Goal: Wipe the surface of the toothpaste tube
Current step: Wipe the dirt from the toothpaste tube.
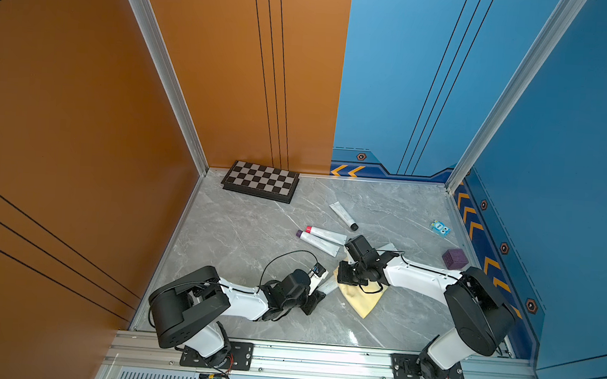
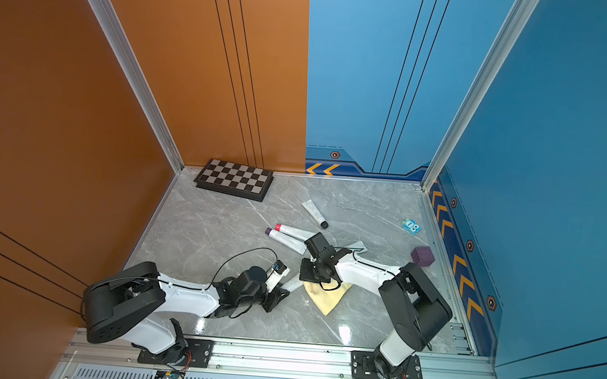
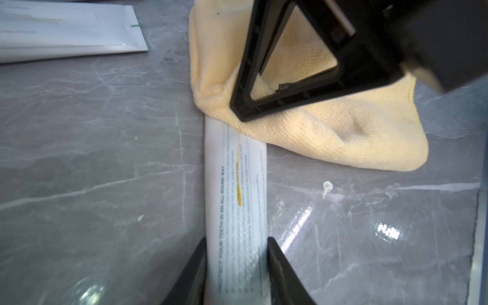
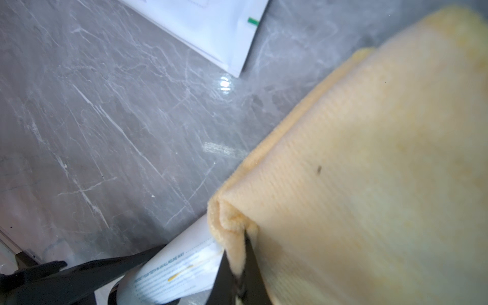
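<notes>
A white toothpaste tube point(image 3: 236, 198) with blue print lies on the marble table, seen in both top views point(image 1: 327, 285) point(image 2: 291, 283). My left gripper point(image 3: 236, 240) is shut on it, one finger on each side. A yellow cloth point(image 3: 317, 132) covers the tube's far end and spreads over the table point(image 1: 360, 298) point(image 2: 325, 298). The right gripper point(image 4: 241, 245) is shut on a pinched fold of the cloth point(image 4: 356, 171), right beside the tube point(image 4: 182, 261). In a top view the right gripper point(image 1: 347, 274) stands over the cloth's left edge, close to the left gripper point(image 1: 318, 295).
Two more tubes, red-capped point(image 1: 324, 234) and purple-capped point(image 1: 318, 243), lie just behind the grippers. A black-capped tube point(image 1: 344, 215) is farther back. A chessboard point(image 1: 260, 182) sits at the back wall. A blue toy point(image 1: 441, 228) and a purple cube point(image 1: 455, 259) are at the right edge.
</notes>
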Motion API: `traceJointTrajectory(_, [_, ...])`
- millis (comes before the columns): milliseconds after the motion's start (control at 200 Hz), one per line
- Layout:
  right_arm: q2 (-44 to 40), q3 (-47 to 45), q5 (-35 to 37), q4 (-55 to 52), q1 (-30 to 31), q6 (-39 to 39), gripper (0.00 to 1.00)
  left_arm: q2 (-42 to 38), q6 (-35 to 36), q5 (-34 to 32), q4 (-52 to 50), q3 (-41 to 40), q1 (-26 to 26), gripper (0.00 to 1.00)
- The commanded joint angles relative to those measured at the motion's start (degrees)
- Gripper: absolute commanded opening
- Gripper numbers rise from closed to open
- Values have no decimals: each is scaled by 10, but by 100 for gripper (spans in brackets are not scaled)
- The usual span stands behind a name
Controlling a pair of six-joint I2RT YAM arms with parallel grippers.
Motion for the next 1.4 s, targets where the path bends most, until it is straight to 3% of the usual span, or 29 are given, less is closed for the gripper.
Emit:
traceJointTrajectory(0, [32, -10, -73, 19, 33, 26, 0, 16, -8, -5, -59, -16, 5, 36])
traceJointTrajectory(415, [37, -19, -94, 40, 53, 44, 0, 20, -8, -6, -59, -14, 4, 36])
traceJointTrajectory(736, [-18, -29, -3, -49, -28, -23, 0, 12, -8, -7, -59, -16, 4, 36])
traceJointTrajectory(1121, [15, -35, -147, 53, -11, 28, 0, 18, -6, -21, -38, -22, -10, 35])
traceJointTrajectory(1396, [31, -29, -163, 37, 24, 26, 0, 37, 6, -33, -19, -15, -18, 34])
